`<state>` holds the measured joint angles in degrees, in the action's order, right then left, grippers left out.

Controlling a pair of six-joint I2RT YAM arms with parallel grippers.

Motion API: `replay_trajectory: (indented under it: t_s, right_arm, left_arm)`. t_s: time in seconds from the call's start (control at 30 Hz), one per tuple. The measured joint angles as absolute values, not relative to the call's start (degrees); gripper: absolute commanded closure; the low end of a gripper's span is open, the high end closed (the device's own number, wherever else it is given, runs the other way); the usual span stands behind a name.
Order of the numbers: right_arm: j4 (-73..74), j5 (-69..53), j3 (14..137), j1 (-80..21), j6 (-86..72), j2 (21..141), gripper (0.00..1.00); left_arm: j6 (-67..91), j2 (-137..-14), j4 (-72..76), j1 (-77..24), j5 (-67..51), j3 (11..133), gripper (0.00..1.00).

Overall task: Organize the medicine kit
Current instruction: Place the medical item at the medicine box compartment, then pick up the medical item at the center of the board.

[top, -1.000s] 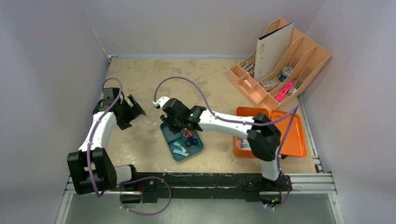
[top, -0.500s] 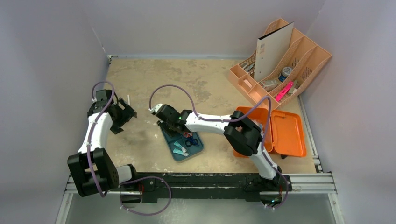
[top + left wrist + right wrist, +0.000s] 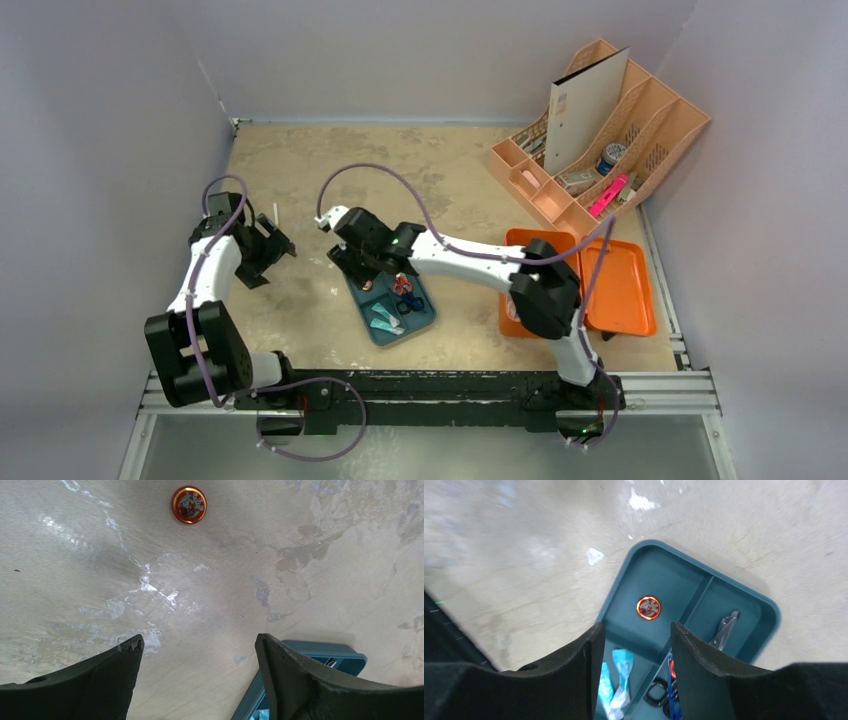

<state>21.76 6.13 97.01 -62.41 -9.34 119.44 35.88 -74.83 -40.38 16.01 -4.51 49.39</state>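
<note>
The orange medicine kit [image 3: 620, 285] lies open at the right of the table, partly hidden behind my right arm. My right gripper [image 3: 358, 262] hovers open over the far end of a dark teal tray [image 3: 425, 322]. In the right wrist view the right gripper [image 3: 635, 626] holds nothing, and a small red round tin [image 3: 648, 607] lies in the tray's [image 3: 684, 562] compartment just beyond the fingertips. My left gripper [image 3: 275, 243] is open over bare table to the left of the tray. In its wrist view the left gripper [image 3: 200, 645] is empty, with a red round tin [image 3: 189, 504] on the table ahead.
The tray also holds teal sachets [image 3: 619, 677], scissors [image 3: 664, 692] and a grey metal tool [image 3: 724, 627]. A peach desk organizer [image 3: 660, 120] with a folder and small items stands at the back right. A thin white stick [image 3: 275, 212] lies near my left gripper. Walls close the left and right sides.
My right gripper is still over the tray's far end. The left arm has drawn back toward the left wall.
</note>
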Motion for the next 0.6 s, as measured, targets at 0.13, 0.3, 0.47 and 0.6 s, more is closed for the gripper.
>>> replay_trajectory:
  t_s: [0.13, 0.3, 0.47, 0.6]
  right_arm:
    - [21.71, 4.89, 95.04, -62.41, -9.34, 110.32, 0.34]
    - [19.70, 3.33, 89.03, -62.41, -9.63, 96.55, 0.01]
    - [18.92, 2.94, 82.15, -62.41, -9.06, 85.34, 0.01]
    - [19.49, 2.98, 78.19, -62.41, -9.06, 79.61, 0.01]
  left_arm:
    - [33.78, -76.99, -40.42, 16.01, -6.39, 50.46, 0.23]
    - [31.90, -80.05, -40.42, 16.12, -4.62, 53.52, 0.32]
    - [30.28, -82.56, -40.77, 16.58, -1.80, 56.73, 0.44]
    - [29.04, -85.86, -40.66, 16.64, 0.01, 60.14, 0.48]
